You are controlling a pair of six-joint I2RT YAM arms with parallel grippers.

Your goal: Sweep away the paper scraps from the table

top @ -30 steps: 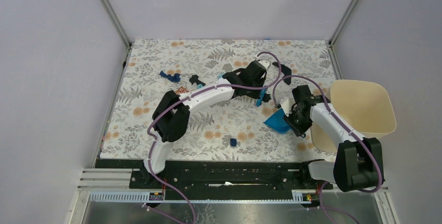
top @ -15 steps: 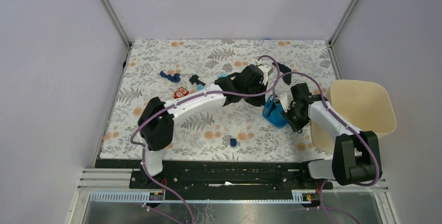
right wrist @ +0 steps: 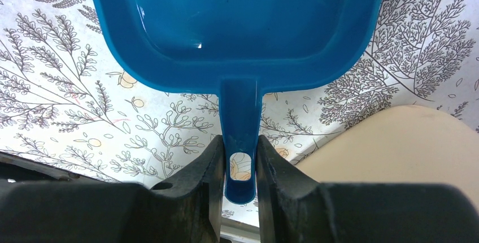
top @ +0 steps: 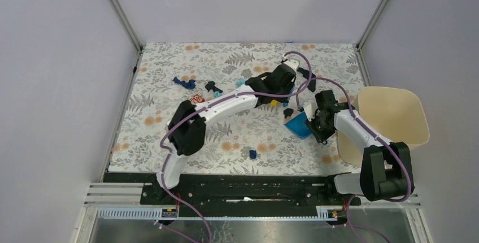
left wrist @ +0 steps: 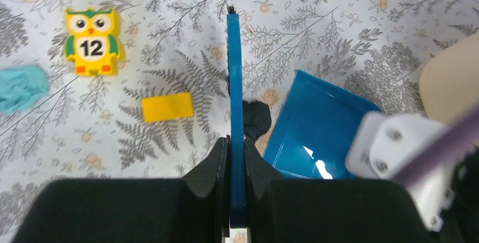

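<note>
My left gripper [left wrist: 236, 158] is shut on a thin blue brush [left wrist: 235, 85], edge-on, bristle tip far. A dark paper scrap [left wrist: 257, 117] lies between the brush and the mouth of the blue dustpan [left wrist: 322, 130]. My right gripper [right wrist: 240, 164] is shut on the dustpan's handle [right wrist: 240, 118]; the pan [right wrist: 237, 22] looks empty. From above, the left gripper [top: 281, 85] is behind the dustpan [top: 298, 124] and the right gripper [top: 317, 123]. Other scraps on the table [top: 169, 124]: dark blue [top: 183, 82], dark [top: 212, 86], cyan [top: 241, 82], dark blue [top: 253, 153].
A beige bin [top: 390, 118] stands off the table's right edge, just right of the right gripper. A yellow block [left wrist: 167, 107] and an owl toy [left wrist: 92, 40] lie left of the brush. Another dark scrap [top: 305, 73] lies at the back right.
The left gripper swung the brush to the dustpan, then drew back towards the far side. A dark scrap and the yellow block now show by the pan. The dustpan shifted slightly farther back.
</note>
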